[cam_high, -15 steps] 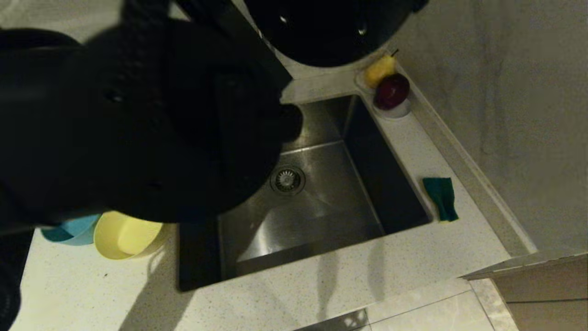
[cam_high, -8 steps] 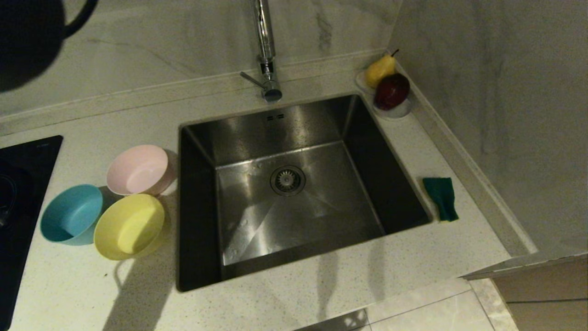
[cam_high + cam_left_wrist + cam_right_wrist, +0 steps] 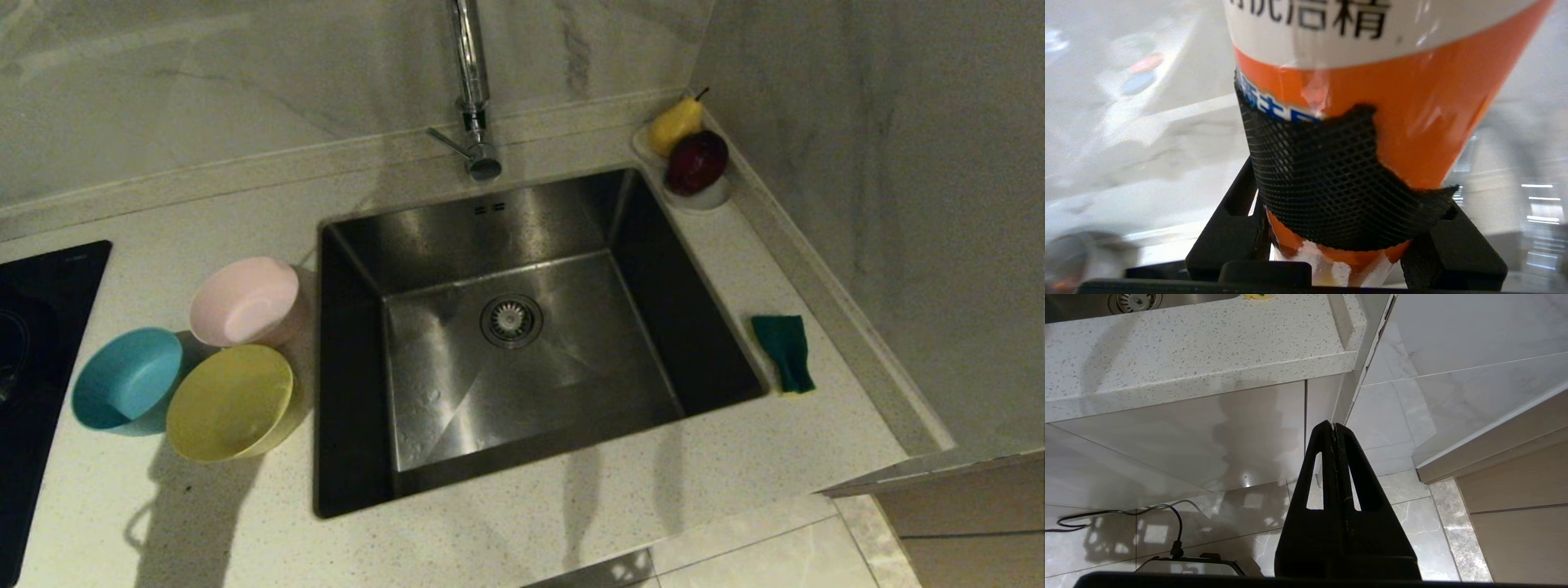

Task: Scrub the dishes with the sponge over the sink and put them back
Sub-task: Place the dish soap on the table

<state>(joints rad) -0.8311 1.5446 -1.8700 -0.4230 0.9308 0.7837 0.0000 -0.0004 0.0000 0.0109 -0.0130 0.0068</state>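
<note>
**Soap in hand, bowls untouched**

Left gripper (image 3: 1331,228) clamps an orange detergent bottle (image 3: 1372,114); right gripper (image 3: 1334,426) hangs closed, empty. Bowls (image 3: 229,400) sit left of the sink (image 3: 522,343), sponge (image 3: 784,351) right. Next, likely: dispensing soap

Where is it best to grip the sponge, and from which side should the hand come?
Probably from above, across its short width: the sponge lies flat, green face up, on the counter right of the sink, with both long edges free.
</note>
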